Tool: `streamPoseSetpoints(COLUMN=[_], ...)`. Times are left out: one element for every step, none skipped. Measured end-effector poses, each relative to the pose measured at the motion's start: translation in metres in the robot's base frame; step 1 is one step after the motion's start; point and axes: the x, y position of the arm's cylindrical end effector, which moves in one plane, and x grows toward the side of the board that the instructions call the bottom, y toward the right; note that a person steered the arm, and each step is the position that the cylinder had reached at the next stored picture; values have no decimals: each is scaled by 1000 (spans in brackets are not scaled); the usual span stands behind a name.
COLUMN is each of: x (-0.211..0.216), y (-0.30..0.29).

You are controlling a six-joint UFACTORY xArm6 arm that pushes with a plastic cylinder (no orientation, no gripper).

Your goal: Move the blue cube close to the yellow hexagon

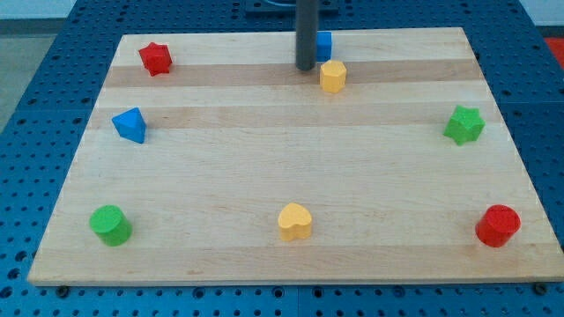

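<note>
The blue cube (324,45) sits near the view's top centre, partly hidden behind the dark rod. The yellow hexagon (332,77) stands just below it, a small gap apart. My tip (305,67) rests on the board just left of both blocks, close to the cube's left side and to the hexagon's upper left.
A red star (155,58) lies at the top left, a blue triangular block (129,125) at the left, a green cylinder (110,224) at the bottom left. A yellow heart (294,222) is at the bottom centre, a red cylinder (498,225) at the bottom right, a green star (463,124) at the right.
</note>
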Motion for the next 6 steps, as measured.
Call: streamPoseSetpoints(x=[-2,-61,-65,-65,-65,-44], y=[-24,18,25,40,42,46])
